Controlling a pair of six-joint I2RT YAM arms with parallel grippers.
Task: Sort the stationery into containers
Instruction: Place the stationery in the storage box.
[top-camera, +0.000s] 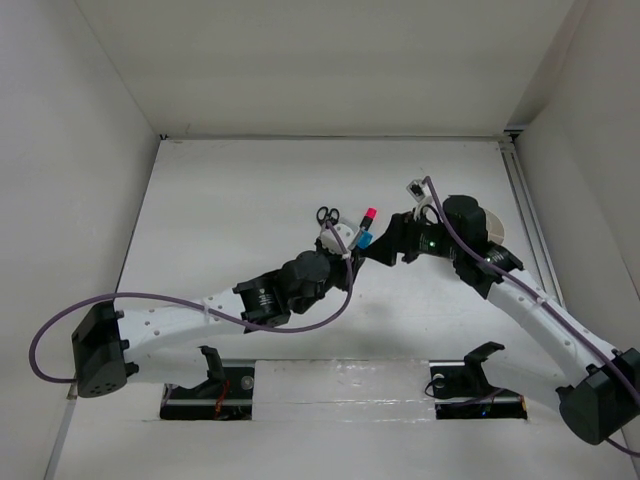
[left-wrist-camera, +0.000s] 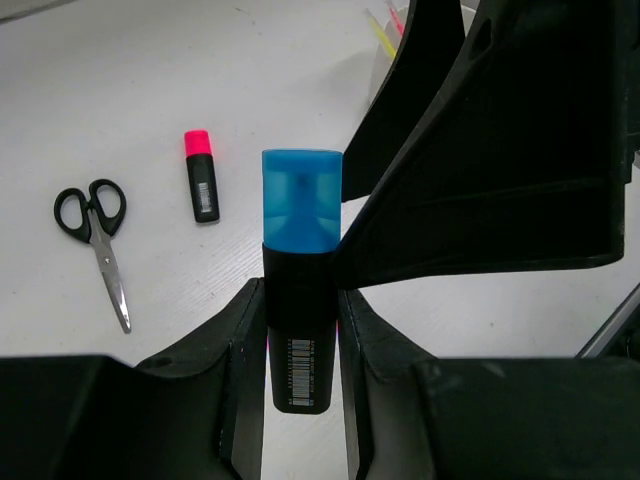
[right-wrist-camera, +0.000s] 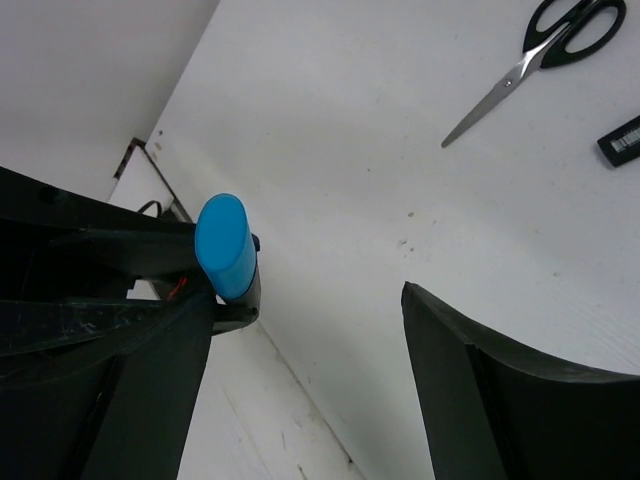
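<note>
My left gripper (left-wrist-camera: 300, 335) is shut on a black marker with a blue cap (left-wrist-camera: 301, 205), holding it above the table, cap pointing away. In the top view the left gripper (top-camera: 354, 248) and marker (top-camera: 363, 240) meet my right gripper (top-camera: 380, 246). My right gripper (right-wrist-camera: 310, 390) is open wide. One of its fingers (right-wrist-camera: 140, 400) sits right beside the blue cap (right-wrist-camera: 225, 245); I cannot tell if it touches. The pink-capped marker (left-wrist-camera: 201, 176) and the black-handled scissors (left-wrist-camera: 95, 235) lie on the table beyond. The white tub (top-camera: 497, 222) is partly hidden behind my right wrist.
The scissors (top-camera: 328, 215) and pink-capped marker (top-camera: 370, 215) lie just beyond both grippers. A yellow stick (left-wrist-camera: 380, 30) shows at the top edge of the left wrist view, half hidden by my right gripper's fingers (left-wrist-camera: 500, 170). White walls close the table's left, back and right.
</note>
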